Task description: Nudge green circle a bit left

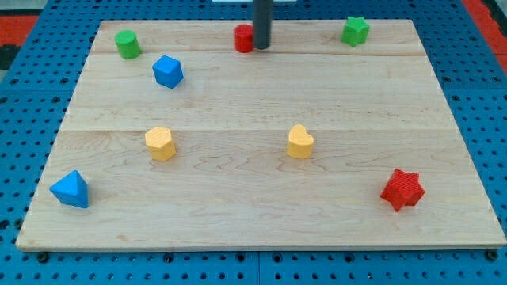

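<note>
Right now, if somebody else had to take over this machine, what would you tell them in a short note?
My tip is at the view's top, touching or just right of the red block, far from the target.
The green circle sits near the top-left corner of the board, with the blue block just below-right of it.
Done: nothing visible yet.
Left: bring the tip to the circle's right side and nudge it slightly left.

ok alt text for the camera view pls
My tip sits at the board's top edge, against the right side of a red block, far right of the green circle near the top-left corner. Six other blocks are scattered over the wooden board.
</note>
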